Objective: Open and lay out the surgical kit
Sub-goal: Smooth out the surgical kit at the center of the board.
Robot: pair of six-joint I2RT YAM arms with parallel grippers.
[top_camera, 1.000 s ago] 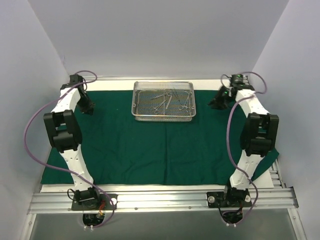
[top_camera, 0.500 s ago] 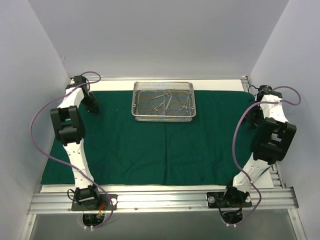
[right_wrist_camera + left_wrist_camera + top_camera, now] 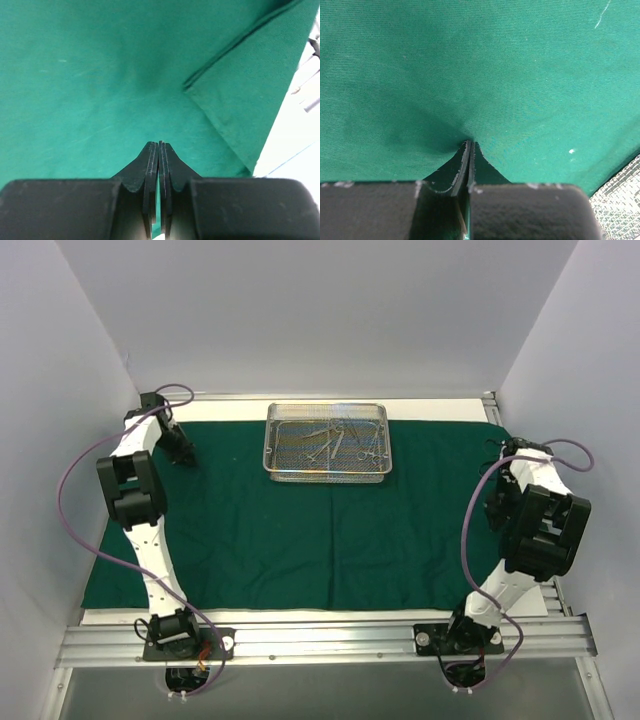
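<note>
- End effector of left arm (image 3: 470, 143) low at far left part of cloth (image 3: 320, 530), well apart from tray.
- Fingers (image 3: 445, 176) pressed together, pinching cloth; fabric drawn into small pucker right at tips.
- Cloth dark green, spread open over most of worktop (image 3: 300, 616), mostly flat, pale strips of worktop showing along near and far edges.
- Tray (image 3: 327, 477) of silver wire mesh, rectangular, resting on cloth at far middle, long side across.
- Instruments (image 3: 335, 438) inside tray: several slim steel pieces lying loose and crossed over one another, some with ring handles; exact kinds too small to tell.
- End effector of right arm (image 3: 160, 144) down at right side of cloth, well apart from tray.
- Fingers (image 3: 137, 172) shut tight together, tips at fabric; cloth caught between them or not, cannot tell.
- Folded-over flap of cloth (image 3: 240, 100) just beyond and to right of those tips, bare pale worktop past its edge.
</note>
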